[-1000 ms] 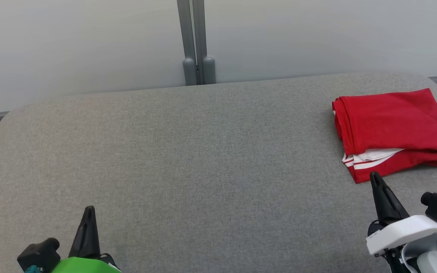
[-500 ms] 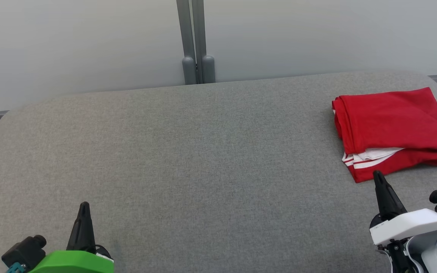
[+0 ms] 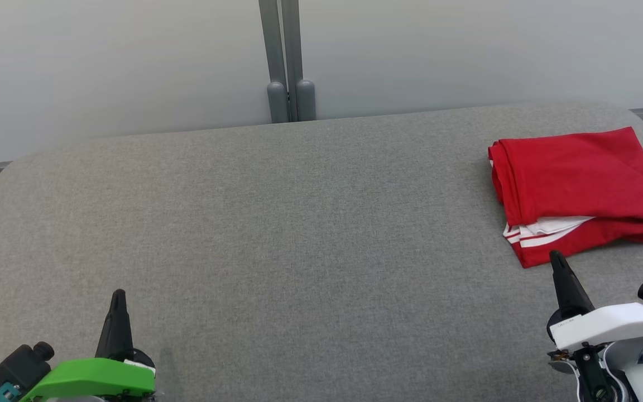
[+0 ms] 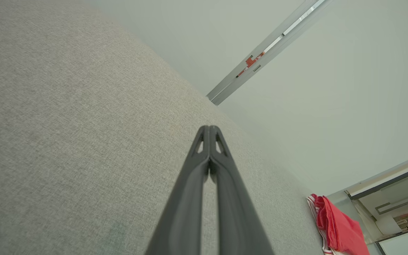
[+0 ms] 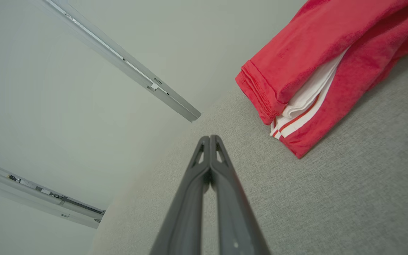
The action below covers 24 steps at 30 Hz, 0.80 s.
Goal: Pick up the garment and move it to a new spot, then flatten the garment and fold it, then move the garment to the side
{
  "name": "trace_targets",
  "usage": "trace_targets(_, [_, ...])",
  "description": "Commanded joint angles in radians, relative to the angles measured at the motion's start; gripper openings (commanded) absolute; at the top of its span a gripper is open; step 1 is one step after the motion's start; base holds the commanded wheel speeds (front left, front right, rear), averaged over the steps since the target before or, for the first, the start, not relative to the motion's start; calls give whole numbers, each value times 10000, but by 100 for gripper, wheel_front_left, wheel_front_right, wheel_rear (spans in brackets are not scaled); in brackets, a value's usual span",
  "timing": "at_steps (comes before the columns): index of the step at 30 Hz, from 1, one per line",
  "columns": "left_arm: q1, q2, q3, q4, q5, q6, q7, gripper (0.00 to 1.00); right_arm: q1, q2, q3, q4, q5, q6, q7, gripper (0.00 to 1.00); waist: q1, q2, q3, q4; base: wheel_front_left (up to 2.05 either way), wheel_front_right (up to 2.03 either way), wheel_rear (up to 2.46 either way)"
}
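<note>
Both arms have shifted a little up the head view since the earlier frames. The left hand (image 3: 118, 292) now sits closer to the lower left corner of the head view, its green housing (image 3: 95, 377) higher and further left. The white housing (image 3: 606, 329) behind the right hand (image 3: 556, 254) has slid up and to the right, while that hand's tip has barely shifted. The garment (image 3: 575, 178) lies where it lay on the table (image 3: 299, 240).

The garment is red with white stripes at one hem, folded into a rough rectangle several layers thick. It rests at the far right of the gray fabric-covered table, close to the right edge, and a white layer shows between the red folds along its near side.

In the head view the right hand's tip points at the garment's near edge. The right wrist view shows bare table between them, with the garment up and to the right of the fingers (image 5: 186, 205), which are pressed together and hold nothing. The left hand is well apart from the garment, across the table. In the left wrist view its fingers (image 4: 188, 198) are likewise pressed together and empty, with the garment far off at the lower right.

Behind the table stands a pale wall (image 3: 132, 56) with a gray post (image 3: 282, 56).
</note>
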Motion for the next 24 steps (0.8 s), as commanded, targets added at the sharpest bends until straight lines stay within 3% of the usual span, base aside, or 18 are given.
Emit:
trace_targets(1, [-317,34,61,-116,-317,23,76,0,-288,-9,-120,-76,291,5,98,0,0,0,5,-1,0,0,0])
trace_targets(24, [-642,5,269,-91,-2839,41,765,0,-436,440,-579,41,2476,5,769,0,0,0,74,-24,0,0,0])
